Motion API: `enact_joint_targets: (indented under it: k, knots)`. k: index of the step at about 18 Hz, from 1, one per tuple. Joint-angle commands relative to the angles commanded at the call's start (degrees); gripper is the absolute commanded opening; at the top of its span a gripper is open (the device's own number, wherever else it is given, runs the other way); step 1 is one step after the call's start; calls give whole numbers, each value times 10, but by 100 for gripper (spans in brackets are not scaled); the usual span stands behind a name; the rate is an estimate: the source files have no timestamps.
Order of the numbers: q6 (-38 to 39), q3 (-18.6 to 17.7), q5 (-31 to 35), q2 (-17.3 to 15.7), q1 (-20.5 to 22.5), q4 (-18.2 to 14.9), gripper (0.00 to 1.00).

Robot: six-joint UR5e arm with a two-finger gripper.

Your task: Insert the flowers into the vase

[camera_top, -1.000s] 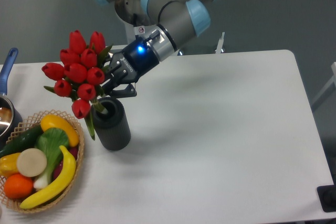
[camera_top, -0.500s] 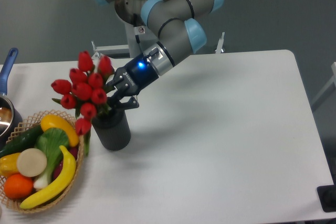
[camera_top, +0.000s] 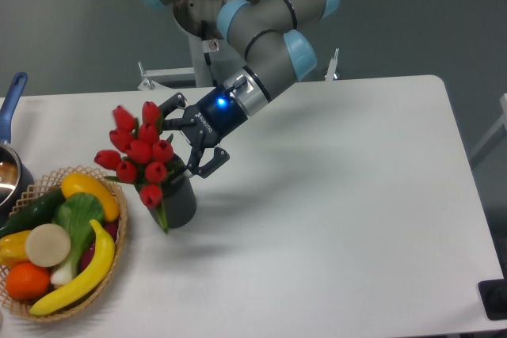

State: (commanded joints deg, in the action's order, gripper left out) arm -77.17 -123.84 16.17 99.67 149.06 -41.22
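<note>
The flowers (camera_top: 140, 150), a bunch of red tulip buds with green leaves, stand in the dark grey vase (camera_top: 179, 203) and lean to the left over its rim. The buds and leaves hide most of the vase's top. My gripper (camera_top: 192, 134) is open, just right of and above the bunch, with one finger near the upper buds and the other near the vase's rim. It holds nothing.
A woven basket (camera_top: 118, 257) with a banana, an orange, a cucumber and other fruit and vegetables sits just left of the vase at the table's front left. A pot with a blue handle (camera_top: 11, 99) is at the left edge.
The flowers sank lower into the vase and shifted right. My gripper let go of the stems, opened, and drew back a little to the right.
</note>
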Motion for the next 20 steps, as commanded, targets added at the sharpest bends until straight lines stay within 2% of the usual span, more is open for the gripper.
enact_joint_targets:
  k: [7, 10, 14, 16, 20]
  knots:
    - [-1, -4, 2, -7, 14, 0, 100]
    - [0, -9, 22, -33, 33, -1, 100]
    - [-1, -36, 40, -66, 60, -1, 100]
    - [-1, -42, 69, -85, 69, -1, 100]
    - [0, -46, 169, -123, 86, -2, 100]
